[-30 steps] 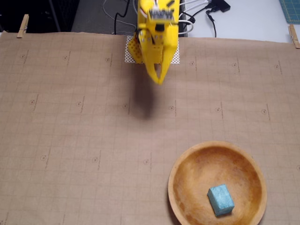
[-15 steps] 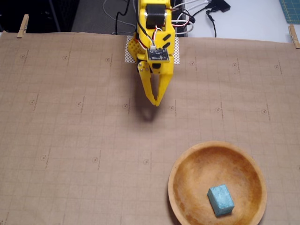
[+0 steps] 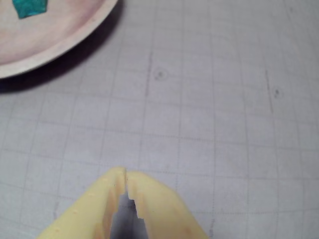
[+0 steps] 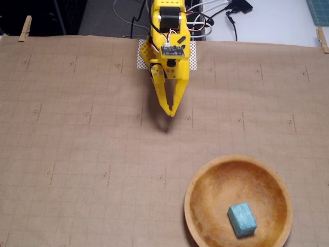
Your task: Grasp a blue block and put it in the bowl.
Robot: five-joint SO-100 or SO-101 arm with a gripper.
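The teal-blue block (image 4: pixel 241 219) lies inside the wooden bowl (image 4: pixel 205 175) at the lower right of the fixed view, near the bowl's front. In the wrist view the bowl's rim (image 3: pixel 75 42) fills the top left corner, with part of the block (image 3: pixel 31 7) at the top edge. My yellow gripper (image 4: pixel 170 113) is shut and empty, its tips pointing down over the paper, well back and left of the bowl. In the wrist view its fingertips (image 3: pixel 124 174) meet at the bottom centre.
Brown gridded paper (image 4: pixel 77 154) covers the table, held by clothespins (image 4: pixel 24 28) at the far corners. Cables (image 4: pixel 216 20) and the arm's base lie past the paper's far edge.
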